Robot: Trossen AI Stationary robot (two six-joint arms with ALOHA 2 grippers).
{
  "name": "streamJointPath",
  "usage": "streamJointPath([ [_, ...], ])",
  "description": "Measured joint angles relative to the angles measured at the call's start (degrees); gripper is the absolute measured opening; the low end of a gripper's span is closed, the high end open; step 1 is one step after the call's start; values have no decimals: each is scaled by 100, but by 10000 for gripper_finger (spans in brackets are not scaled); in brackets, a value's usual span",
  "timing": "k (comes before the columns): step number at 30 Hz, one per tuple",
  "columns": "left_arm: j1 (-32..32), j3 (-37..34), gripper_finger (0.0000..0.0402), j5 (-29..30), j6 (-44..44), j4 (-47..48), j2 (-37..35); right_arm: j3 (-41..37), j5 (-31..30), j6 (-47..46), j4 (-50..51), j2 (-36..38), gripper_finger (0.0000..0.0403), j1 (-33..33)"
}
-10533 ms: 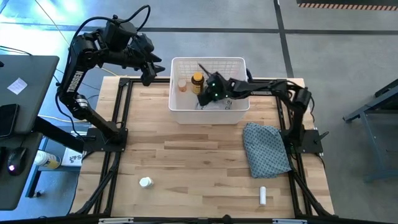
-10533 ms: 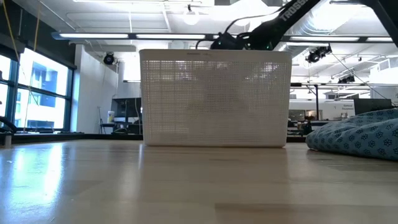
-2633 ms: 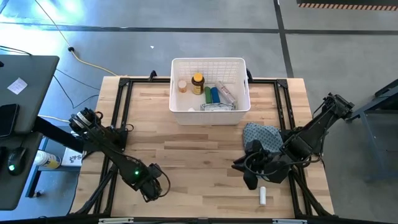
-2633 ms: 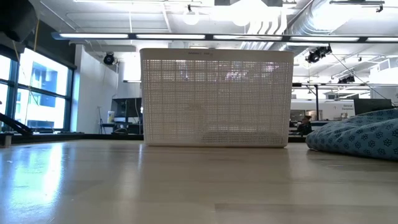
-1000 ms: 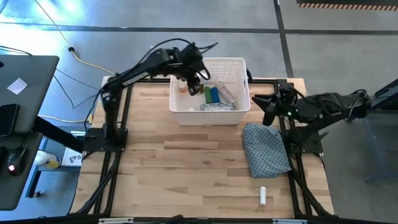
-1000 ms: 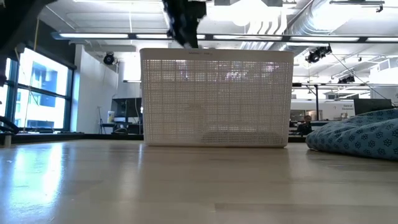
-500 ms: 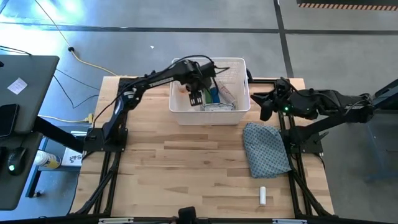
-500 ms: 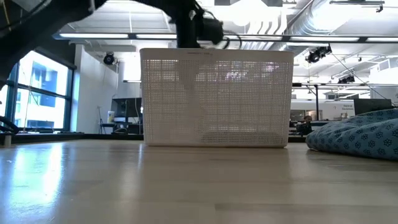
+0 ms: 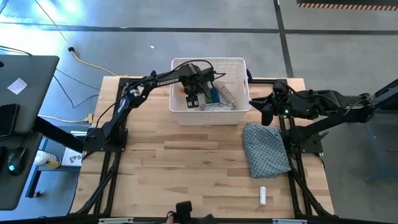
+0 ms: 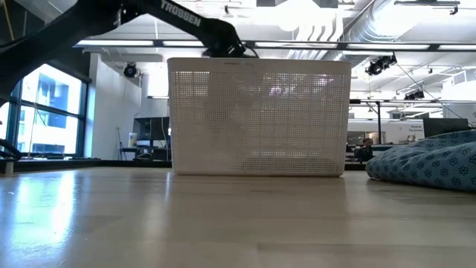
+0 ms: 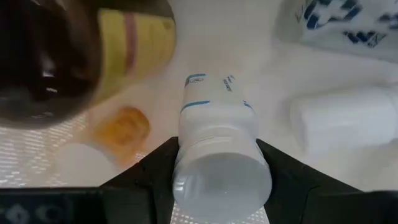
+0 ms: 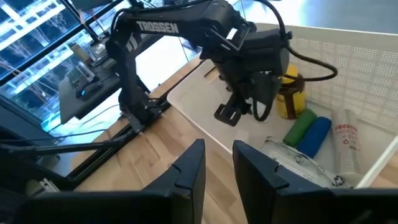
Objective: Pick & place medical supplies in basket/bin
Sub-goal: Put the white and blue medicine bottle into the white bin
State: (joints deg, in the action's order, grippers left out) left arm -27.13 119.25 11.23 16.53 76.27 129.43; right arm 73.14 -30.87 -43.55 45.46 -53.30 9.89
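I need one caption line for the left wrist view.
Left gripper holds a white pill bottle inside the bin, beside the amber bottle.

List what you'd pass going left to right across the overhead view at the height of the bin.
Left arm → left gripper holding a white pill bottle → white bin → right gripper → right arm.

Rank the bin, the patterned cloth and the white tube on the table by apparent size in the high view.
1. White bin, largest.
2. Blue-grey patterned cloth, clearly smaller in outline than the bin.
3. White tube near the table's front edge, by far the smallest.
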Motion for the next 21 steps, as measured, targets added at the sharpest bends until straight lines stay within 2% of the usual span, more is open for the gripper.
streamJointPath([
  [8, -85, -574, 220, 176, 145, -472, -29, 0, 115, -145, 152, 0, 74, 1],
  [18, -206, -645, 220, 268, 169, -468, -31, 0, 125, -166, 222, 0, 74, 0],
  [21, -253, -652, 220, 496, 169, -492, -25, 0, 122, -166, 220, 0, 74, 1],
])
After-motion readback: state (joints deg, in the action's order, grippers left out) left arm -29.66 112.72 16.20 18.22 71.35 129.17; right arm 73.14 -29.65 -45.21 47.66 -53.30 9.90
